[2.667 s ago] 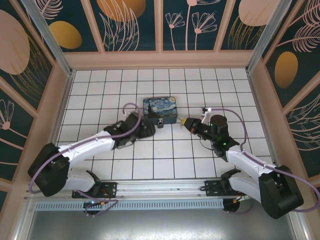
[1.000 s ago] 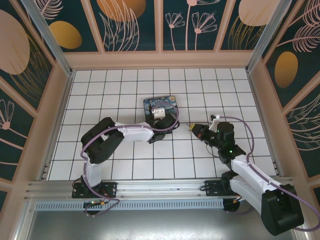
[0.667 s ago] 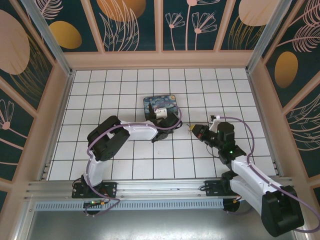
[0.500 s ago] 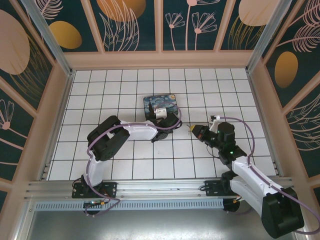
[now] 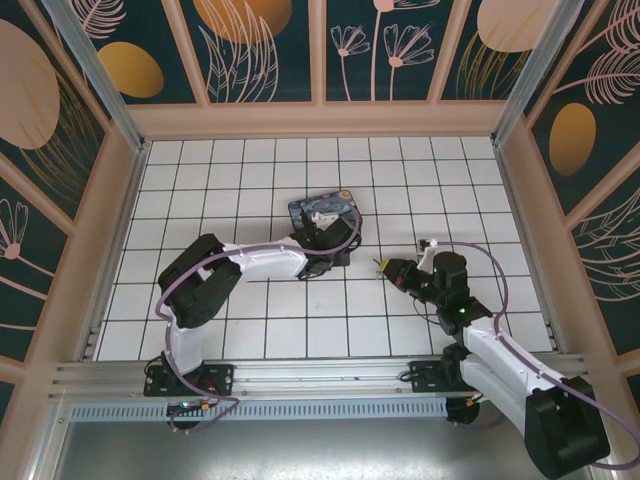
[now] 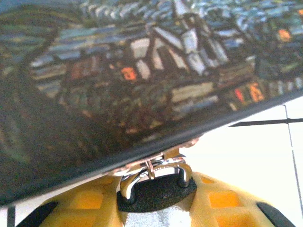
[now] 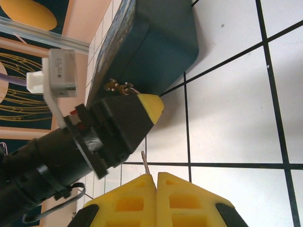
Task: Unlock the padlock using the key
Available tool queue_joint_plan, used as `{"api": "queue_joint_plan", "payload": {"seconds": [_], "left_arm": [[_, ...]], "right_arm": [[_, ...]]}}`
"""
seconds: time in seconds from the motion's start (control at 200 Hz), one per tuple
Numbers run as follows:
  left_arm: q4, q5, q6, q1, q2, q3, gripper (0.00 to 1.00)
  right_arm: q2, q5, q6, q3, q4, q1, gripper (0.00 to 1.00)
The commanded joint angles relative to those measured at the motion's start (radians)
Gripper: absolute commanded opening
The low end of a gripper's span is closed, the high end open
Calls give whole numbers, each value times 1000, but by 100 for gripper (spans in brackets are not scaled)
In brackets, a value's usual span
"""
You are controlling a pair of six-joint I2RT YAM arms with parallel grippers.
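Swung across from the box's left side, the left pincer [image 5: 338, 250] now sits at the front of the box [image 5: 322, 205], which has turned a little on the counter [image 5: 250, 170]. The right pincer [image 5: 383, 264] has drawn back toward the near edge. Yellow pads [image 6: 222, 203] lie against both sides of the padlock [image 6: 156, 188], which hangs by its shackle [image 6: 151, 169] from the box's front rim; the jaws are narrow and the grip looks made. The right pincer is closed tight on the key [image 7: 145, 166], whose blade pokes straight out past the tips. From that blade the padlock lies ahead and slightly left, across a gap, screened in the right wrist view by the left pincer's near finger. The right arm looks the one to close that gap. The keyhole's facing cannot be made out, so the lock may need turning toward the key.
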Motion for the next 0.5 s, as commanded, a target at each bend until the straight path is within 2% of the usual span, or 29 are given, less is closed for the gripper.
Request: {"api": "queue_joint_plan", "payload": {"seconds": [0.0, 0.15, 0.25, 0.415, 0.495], "left_arm": [[1, 125, 13, 25, -62, -20, 26], [45, 305, -14, 66, -111, -43, 26], [90, 428, -64, 101, -131, -59, 26], [151, 569, -158, 127, -148, -64, 25], [163, 612, -186, 136, -158, -58, 25]], "right_arm": [[6, 6, -7, -2, 26, 11, 0], [-7, 12, 6, -9, 41, 37, 0], [-4, 42, 61, -29, 132, 80, 0], [18, 236, 81, -19, 188, 220, 0], [34, 291, 90, -40, 236, 252, 0]]}}
